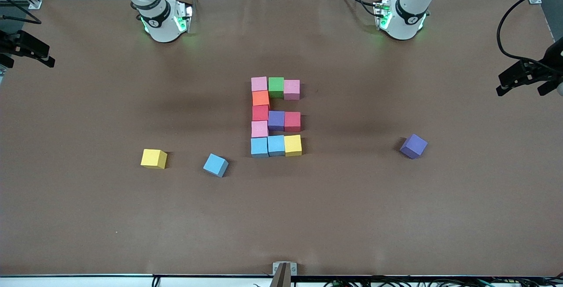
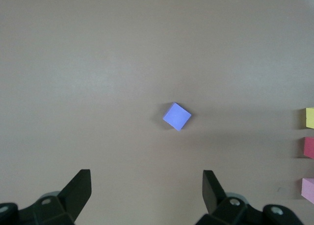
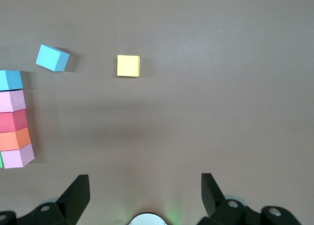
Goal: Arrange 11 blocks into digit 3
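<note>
Eleven matte foam cubes form the blocky digit 3 (image 1: 276, 116) mid-table, all touching. Left gripper (image 2: 147, 190) and right gripper (image 3: 145, 193) hang wide open, empty, high over the table. Grabbing the spare purple cube (image 1: 413, 146) would not nudge the figure.

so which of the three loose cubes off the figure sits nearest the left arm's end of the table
The loose purple cube. It lies alone toward the left arm's end, while the loose yellow cube and loose light blue cube both lie toward the right arm's end.
</note>
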`<action>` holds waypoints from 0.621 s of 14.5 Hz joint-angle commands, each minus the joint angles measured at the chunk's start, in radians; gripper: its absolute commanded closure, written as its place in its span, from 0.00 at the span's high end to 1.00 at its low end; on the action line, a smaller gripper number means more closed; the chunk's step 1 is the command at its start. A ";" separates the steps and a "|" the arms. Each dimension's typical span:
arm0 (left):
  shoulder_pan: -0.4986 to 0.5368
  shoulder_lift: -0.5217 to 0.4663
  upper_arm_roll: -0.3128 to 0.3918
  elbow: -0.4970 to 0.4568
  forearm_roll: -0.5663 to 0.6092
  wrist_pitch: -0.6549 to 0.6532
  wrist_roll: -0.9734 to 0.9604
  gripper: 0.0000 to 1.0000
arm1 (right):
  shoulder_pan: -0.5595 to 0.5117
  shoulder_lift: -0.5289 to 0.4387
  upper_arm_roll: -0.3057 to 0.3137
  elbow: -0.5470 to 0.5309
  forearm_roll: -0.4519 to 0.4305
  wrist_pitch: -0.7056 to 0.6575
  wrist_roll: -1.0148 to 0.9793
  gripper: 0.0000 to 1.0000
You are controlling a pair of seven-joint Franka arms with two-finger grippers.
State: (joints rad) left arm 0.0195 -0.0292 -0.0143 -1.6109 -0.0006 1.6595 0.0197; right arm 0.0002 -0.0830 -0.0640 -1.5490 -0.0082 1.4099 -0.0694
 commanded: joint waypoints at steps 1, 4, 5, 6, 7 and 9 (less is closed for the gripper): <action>-0.032 0.008 0.026 0.017 -0.018 -0.006 0.005 1.00 | -0.019 0.000 0.010 0.009 0.002 -0.016 0.008 1.00; -0.037 0.008 0.039 0.017 -0.018 -0.006 0.003 1.00 | -0.029 0.000 0.009 0.009 0.002 -0.016 0.008 1.00; -0.033 0.008 0.039 0.017 -0.019 -0.006 0.003 1.00 | -0.028 0.002 0.009 0.009 0.002 -0.013 0.008 1.00; -0.032 0.008 0.039 0.017 -0.019 -0.006 0.005 1.00 | -0.028 0.002 0.009 0.007 0.002 -0.008 0.007 1.00; -0.032 0.008 0.037 0.017 -0.019 -0.006 0.005 1.00 | -0.028 0.003 0.010 0.009 0.002 -0.006 0.008 1.00; -0.033 0.008 0.037 0.017 -0.019 -0.006 0.005 1.00 | -0.025 0.002 0.010 0.009 0.002 -0.006 0.008 1.00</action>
State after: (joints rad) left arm -0.0099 -0.0268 0.0177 -1.6109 -0.0007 1.6596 0.0191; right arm -0.0102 -0.0830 -0.0656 -1.5490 -0.0081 1.4061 -0.0690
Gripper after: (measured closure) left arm 0.000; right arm 0.000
